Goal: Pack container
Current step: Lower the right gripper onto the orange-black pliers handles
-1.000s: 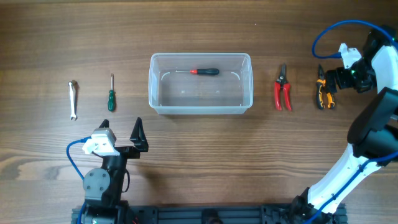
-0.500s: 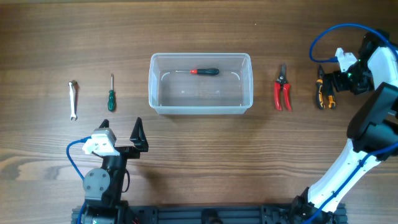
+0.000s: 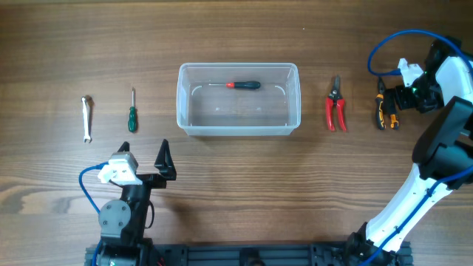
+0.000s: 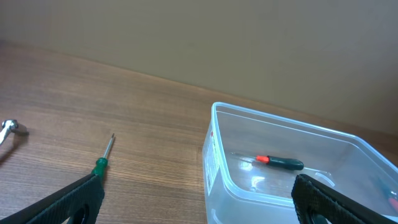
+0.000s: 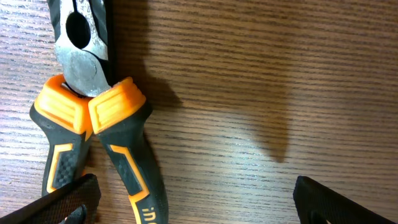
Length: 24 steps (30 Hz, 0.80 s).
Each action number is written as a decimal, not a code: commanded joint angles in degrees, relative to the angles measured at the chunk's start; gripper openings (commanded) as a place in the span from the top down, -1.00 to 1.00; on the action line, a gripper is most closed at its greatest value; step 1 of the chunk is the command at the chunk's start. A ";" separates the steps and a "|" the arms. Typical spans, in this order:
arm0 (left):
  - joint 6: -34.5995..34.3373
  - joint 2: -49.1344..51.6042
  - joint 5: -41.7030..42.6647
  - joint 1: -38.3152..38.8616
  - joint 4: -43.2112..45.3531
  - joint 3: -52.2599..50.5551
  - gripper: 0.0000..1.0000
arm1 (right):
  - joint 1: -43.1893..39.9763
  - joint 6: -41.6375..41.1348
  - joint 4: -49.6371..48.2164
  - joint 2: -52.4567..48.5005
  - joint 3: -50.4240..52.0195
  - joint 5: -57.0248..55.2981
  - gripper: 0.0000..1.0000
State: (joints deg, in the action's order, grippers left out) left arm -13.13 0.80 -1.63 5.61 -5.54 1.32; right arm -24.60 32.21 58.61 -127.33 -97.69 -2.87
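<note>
Container (image 3: pixel 238 99) holds one red-black screwdriver (image 3: pixel 243 85).

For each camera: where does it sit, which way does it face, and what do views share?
Overhead: above the table, looking straight down; left gripper and right gripper show.
Left wrist: low, facing the container and green screwdriver; own fingertips at bottom corners.
Right wrist: close over the pliers, facing down; own fingertips likewise.
Shared: overhead and left wrist both show the container.
</note>
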 commanded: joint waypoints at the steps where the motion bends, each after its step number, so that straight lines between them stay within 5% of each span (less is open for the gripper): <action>1: 0.52 -0.37 0.68 -0.31 0.17 -0.28 -0.99 | -0.46 -0.81 -0.17 -1.01 0.70 -0.70 -1.00; 24: 0.52 -0.37 0.68 -0.31 0.17 -0.28 -0.99 | -0.50 -0.83 -0.94 -2.60 0.70 1.14 -1.00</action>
State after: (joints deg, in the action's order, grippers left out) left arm -13.13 0.80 -1.63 5.61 -5.54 1.32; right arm -24.86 32.21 57.76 -128.64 -97.69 -2.83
